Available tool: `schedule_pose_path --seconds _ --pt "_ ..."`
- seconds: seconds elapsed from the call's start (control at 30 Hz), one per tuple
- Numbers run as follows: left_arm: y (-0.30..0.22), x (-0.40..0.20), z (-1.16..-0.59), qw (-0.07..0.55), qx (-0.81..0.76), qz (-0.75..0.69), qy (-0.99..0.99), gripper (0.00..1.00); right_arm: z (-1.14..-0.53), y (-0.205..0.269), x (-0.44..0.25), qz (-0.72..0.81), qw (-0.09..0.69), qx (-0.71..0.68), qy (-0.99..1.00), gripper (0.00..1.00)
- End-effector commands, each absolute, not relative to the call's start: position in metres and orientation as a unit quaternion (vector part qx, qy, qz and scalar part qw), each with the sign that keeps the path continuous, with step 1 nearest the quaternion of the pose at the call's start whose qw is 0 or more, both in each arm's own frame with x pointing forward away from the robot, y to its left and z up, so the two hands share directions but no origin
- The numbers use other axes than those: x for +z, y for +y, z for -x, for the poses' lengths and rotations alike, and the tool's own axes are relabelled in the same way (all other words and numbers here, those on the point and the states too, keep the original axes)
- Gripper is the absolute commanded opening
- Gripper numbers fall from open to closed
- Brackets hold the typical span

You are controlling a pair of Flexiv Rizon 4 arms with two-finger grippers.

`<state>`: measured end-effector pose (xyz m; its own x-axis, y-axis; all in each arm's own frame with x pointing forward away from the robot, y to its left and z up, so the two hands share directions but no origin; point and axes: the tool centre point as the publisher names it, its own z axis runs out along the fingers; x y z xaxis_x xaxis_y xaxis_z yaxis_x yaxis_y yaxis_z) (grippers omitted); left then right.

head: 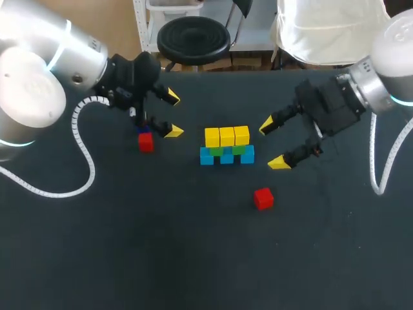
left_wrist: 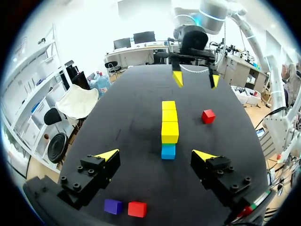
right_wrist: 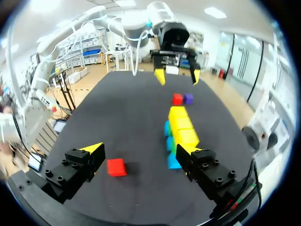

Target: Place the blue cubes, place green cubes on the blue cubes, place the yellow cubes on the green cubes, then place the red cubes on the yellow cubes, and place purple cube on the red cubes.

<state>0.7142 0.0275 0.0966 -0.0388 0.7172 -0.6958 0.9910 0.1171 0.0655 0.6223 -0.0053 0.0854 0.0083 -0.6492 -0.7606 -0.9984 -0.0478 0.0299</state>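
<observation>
Where it stands, the stack (head: 226, 145) (three-wide) runs left-right.

Head view: even overhead light, matte black tabletop (head: 161, 258) dim. Bright sheen on glossy silver-white left arm casing (head: 39, 71). Right wrist view: brighter, soft shadow hugging loose red cube (right_wrist: 116, 166).

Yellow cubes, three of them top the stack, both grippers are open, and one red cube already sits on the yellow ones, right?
No red cube sits on the yellow cubes. The head view shows both on the table: one red cube beside the left gripper, the other red cube nearer the right gripper. The rest holds.
</observation>
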Motion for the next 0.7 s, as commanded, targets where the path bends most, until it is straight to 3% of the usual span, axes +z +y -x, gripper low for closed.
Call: schedule_pose_path --seconds 0.03,0.7 --pt "0.028 0.096 -0.715 0.302 -0.229 -0.625 0.682 1.00 -0.591 -0.011 0.092 0.643 0.255 0.287 0.663 1.00" --pt "0.028 0.096 -0.715 0.302 -0.229 -0.625 0.682 1.00 -0.573 -0.031 0.064 0.565 0.258 0.326 0.712 1.00"
